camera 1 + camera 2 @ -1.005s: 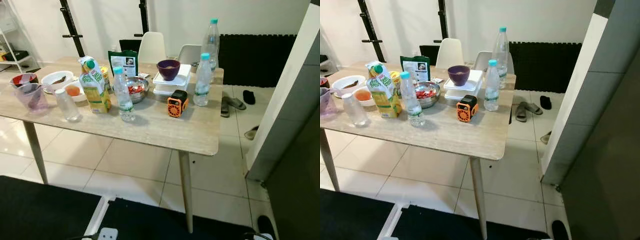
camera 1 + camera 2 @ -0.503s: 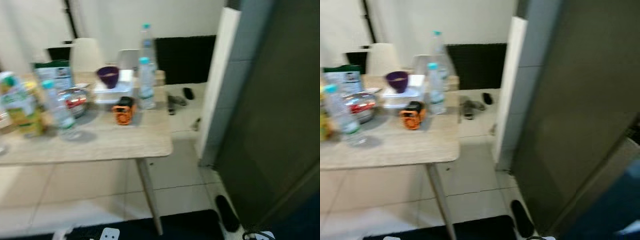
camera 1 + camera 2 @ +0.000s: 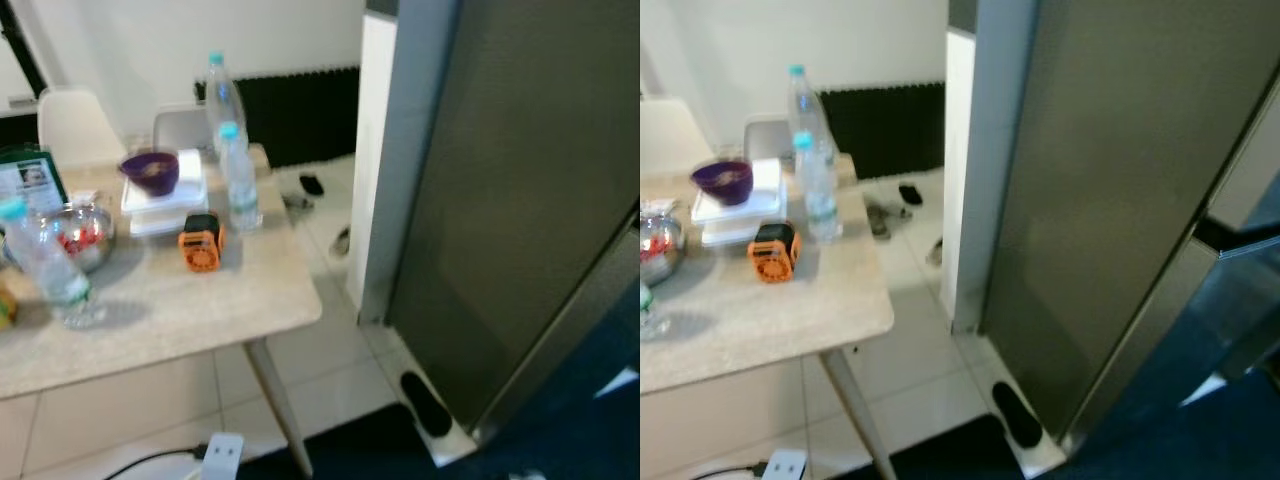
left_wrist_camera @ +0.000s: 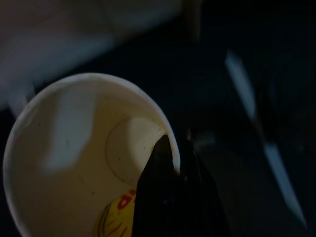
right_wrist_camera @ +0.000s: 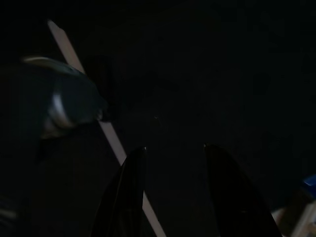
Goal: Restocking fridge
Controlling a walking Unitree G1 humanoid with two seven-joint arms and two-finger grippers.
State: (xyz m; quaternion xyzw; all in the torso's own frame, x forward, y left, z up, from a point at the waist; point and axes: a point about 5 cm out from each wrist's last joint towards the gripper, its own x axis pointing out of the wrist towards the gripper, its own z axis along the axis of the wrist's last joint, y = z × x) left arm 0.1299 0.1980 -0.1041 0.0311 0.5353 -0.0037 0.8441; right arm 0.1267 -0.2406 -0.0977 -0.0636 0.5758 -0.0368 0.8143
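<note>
A tall dark grey fridge (image 3: 520,200) with its door closed stands to the right of the wooden table (image 3: 200,305). On the table are two water bottles (image 3: 240,180) near the far corner, a third bottle (image 3: 45,265) nearer me, a purple bowl (image 3: 152,172) on white containers, a steel bowl (image 3: 85,232) and a small orange device (image 3: 200,243). In the left wrist view my left gripper (image 4: 173,148) is shut on the rim of a white paper cup (image 4: 69,163), one finger inside it. The right wrist view is dark; my right gripper (image 5: 173,148) is open and holds nothing.
A white wall panel (image 3: 375,150) stands between the table and the fridge. Slippers (image 3: 311,184) lie on the tiled floor behind the table. A white power strip (image 3: 222,452) lies on the floor by the table leg. White chairs (image 3: 70,125) stand at the far side.
The camera has swung to the right: the table has slid to the left of the picture and the fridge now takes up the right half. The things on the table have not moved.
</note>
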